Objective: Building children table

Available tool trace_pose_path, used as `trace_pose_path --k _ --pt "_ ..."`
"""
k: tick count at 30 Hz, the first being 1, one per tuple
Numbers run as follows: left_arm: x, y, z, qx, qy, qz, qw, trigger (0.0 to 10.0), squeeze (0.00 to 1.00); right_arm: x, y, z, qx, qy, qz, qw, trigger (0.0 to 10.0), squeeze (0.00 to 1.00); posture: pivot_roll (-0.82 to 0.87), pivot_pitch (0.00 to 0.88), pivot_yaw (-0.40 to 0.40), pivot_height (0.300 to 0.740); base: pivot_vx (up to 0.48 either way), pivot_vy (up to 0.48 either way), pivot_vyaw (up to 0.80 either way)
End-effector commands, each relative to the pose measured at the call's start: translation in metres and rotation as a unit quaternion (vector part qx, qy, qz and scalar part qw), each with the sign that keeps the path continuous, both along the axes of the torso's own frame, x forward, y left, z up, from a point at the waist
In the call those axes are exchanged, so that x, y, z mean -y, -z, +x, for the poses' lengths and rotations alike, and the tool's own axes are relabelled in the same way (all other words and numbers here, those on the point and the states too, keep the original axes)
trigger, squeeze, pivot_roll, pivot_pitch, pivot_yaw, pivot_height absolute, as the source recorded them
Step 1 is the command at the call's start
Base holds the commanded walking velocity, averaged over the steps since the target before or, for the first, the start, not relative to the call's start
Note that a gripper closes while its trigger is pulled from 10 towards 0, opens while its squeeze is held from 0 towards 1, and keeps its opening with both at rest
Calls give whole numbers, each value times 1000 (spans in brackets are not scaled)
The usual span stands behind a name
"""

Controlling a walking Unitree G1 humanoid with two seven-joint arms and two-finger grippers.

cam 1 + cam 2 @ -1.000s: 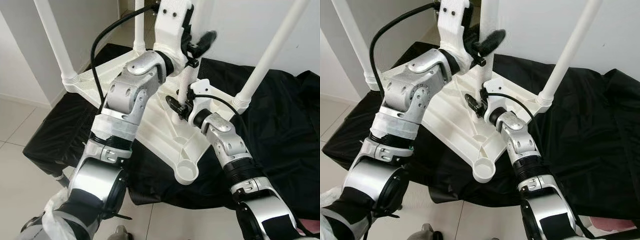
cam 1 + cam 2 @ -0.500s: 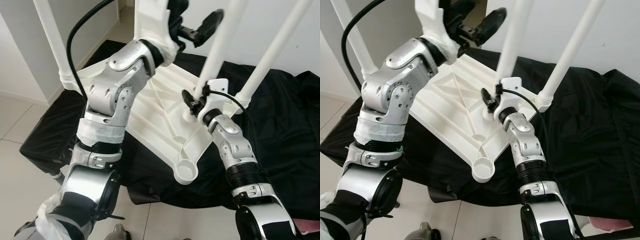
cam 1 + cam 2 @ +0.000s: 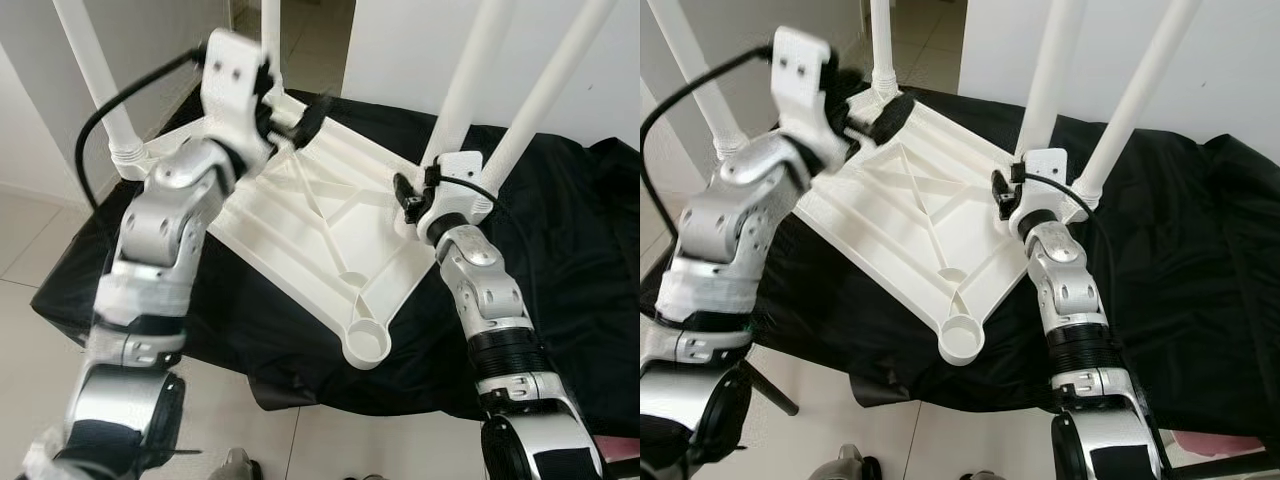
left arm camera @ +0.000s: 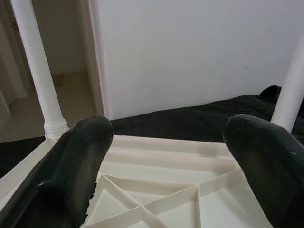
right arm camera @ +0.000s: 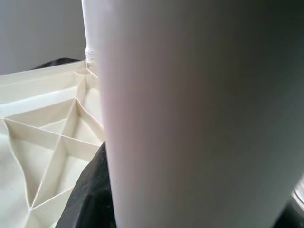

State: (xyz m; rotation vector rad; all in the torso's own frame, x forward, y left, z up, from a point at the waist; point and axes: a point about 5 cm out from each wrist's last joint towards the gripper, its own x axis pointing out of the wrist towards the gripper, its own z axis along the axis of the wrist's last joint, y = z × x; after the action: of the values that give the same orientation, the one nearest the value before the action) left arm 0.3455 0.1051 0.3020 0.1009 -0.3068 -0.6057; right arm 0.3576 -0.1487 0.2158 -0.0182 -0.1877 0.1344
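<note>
Holding the loose leg [image 3: 467,75] low on its shaft is the right tool [image 3: 414,196]. Its black fingers seem clamped round the white tube just above the threaded end, though the contact itself is half hidden, so take that as probable. The leg stands nearly upright over the right side of the upturned tabletop [image 3: 330,215], which lies ribs-up on a black cloth [image 3: 570,270].

The left tool [image 4: 171,142] hovers over the far-left part of the tabletop, fingers spread wide and gripping nothing.

Handling, as I judge it: this is hollow moulded plastic, light and stiff, smooth enough to slip if pinched loosely. The long leg will lever hard against a low grip, so a hold near the thread gives best control for aiming, and a second hold higher up would steady it. The ribbed slab is light too and may skate on the cloth when a leg is twisted in. Pressing down on a rib or the rim looks the sensible brace.

Count now: one tabletop, four legs. Three are mounted legs [image 3: 100,75], standing in corner sockets. The fourth is in the right tool. One empty socket [image 3: 367,343] waits at the near corner.
</note>
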Motion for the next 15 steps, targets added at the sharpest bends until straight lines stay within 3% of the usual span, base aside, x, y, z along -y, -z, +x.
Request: trace_pose_path --k 1,8,15 --pt "-3 15 3 -18 7 30 999 10000 0 8 -2 -6 9 19 6 1000 10000 0 -2 64 -16 740 0 0 0" --pt "-7 42 5 -25 -10 78 997 10000 0 14 -2 -20 29 40 6 999 10000 0 1 53 -10 740 0 0 0" --pt "-14 54 3 -34 -28 78 996 10000 0 12 -5 -20 38 31 -5 999 10000 0 28 49 -41 740 0 0 0"
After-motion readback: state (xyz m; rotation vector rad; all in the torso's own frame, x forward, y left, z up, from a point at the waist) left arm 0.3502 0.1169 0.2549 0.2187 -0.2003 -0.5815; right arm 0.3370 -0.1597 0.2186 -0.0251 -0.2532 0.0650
